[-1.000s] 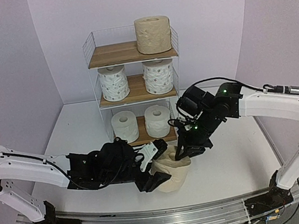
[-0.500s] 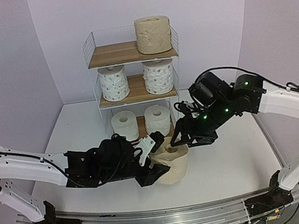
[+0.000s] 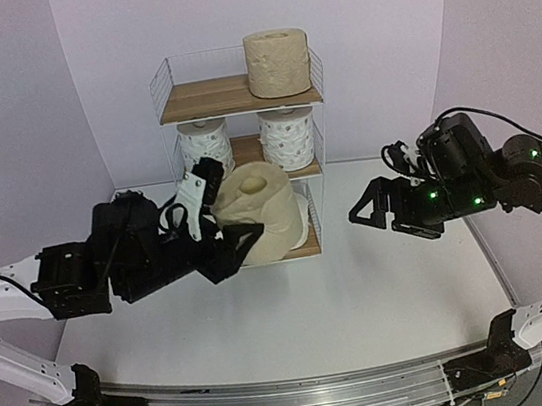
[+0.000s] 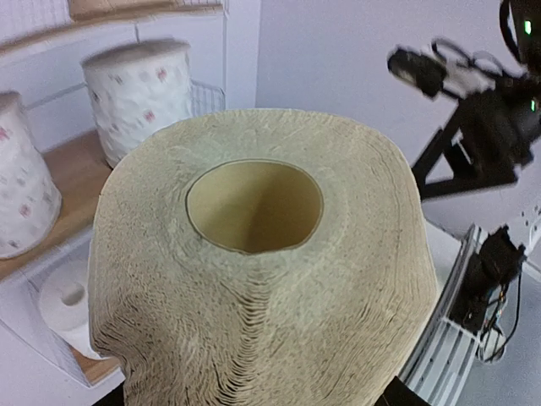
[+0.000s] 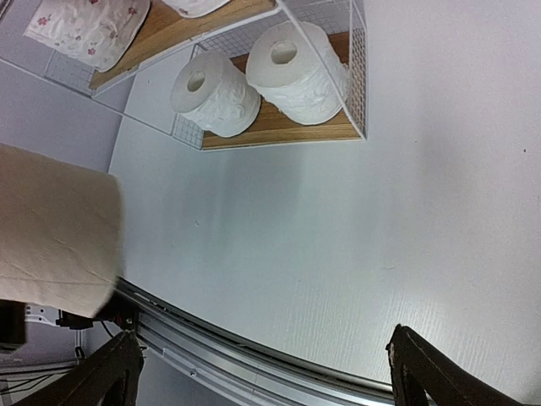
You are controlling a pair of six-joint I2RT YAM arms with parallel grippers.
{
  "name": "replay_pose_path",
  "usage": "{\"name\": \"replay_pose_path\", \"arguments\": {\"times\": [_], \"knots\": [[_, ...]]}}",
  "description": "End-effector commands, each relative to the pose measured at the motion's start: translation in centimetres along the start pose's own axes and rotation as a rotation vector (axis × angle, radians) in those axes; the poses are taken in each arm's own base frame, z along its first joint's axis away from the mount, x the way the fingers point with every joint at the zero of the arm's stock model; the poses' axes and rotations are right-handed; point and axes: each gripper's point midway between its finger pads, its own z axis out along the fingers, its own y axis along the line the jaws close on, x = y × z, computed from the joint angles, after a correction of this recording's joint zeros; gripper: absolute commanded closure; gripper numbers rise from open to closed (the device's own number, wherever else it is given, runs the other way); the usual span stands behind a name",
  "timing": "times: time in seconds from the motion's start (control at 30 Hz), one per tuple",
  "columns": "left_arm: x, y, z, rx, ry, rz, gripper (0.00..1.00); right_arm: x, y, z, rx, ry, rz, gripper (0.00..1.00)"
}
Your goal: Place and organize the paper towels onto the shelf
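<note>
My left gripper [image 3: 233, 200] is shut on a large beige paper towel roll [image 3: 257, 210], held in the air in front of the shelf's [image 3: 206, 99] lower tiers. The roll [image 4: 254, 279] fills the left wrist view, core facing the camera, hiding the fingers. A second beige roll [image 3: 277, 61] stands on the top board. Two dotted rolls [image 3: 204, 137] [image 3: 288, 138] stand on the middle tier. Two plain white rolls [image 5: 215, 95] [image 5: 297, 72] stand on the bottom board. My right gripper [image 3: 380, 188] hangs open and empty to the right, its fingers wide apart [image 5: 266, 372].
The white table [image 3: 384, 288] stretches between the shelf and the aluminium rail [image 3: 298, 396] at the near edge. Purple walls close in behind and at both sides. The held roll's edge [image 5: 51, 233] shows at the left of the right wrist view.
The right gripper opened, let go of the beige roll and drew back to the right. The left arm lifted the roll off the table and carried it up and left toward the shelf.
</note>
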Motion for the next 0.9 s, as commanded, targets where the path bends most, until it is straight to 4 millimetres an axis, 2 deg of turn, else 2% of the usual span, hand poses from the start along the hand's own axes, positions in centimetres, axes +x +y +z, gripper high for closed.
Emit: {"name": "replay_pose_path", "arguments": {"times": [0.0, 0.17, 0.37, 0.5, 0.7, 0.87], "knots": [[-11.8, 2.9, -5.7, -0.120, -0.260, -0.048, 0.81, -0.4, -2.0, -0.4, 0.070, -0.063, 0.017, 0.02], [-17.4, 3.7, -7.8, -0.181, -0.333, -0.041, 0.81, 0.1, -2.7, 0.0, 0.095, -0.050, 0.008, 0.02], [-21.7, 6.5, -7.7, -0.467, -0.365, -0.018, 0.81, 0.4, -3.0, 0.4, 0.112, -0.036, 0.002, 0.02], [-24.4, 7.3, -7.7, -0.597, -0.407, -0.024, 0.81, 0.6, -3.2, 0.6, 0.117, -0.029, 0.006, 0.02], [-26.5, 8.8, -6.8, -0.736, -0.446, -0.003, 0.82, 1.2, -3.7, 1.0, 0.129, -0.010, 0.022, 0.02], [-26.7, 10.7, -4.9, -0.801, -0.420, -0.017, 0.84, 1.5, -4.1, 1.0, 0.134, -0.009, 0.036, 0.02]]}}
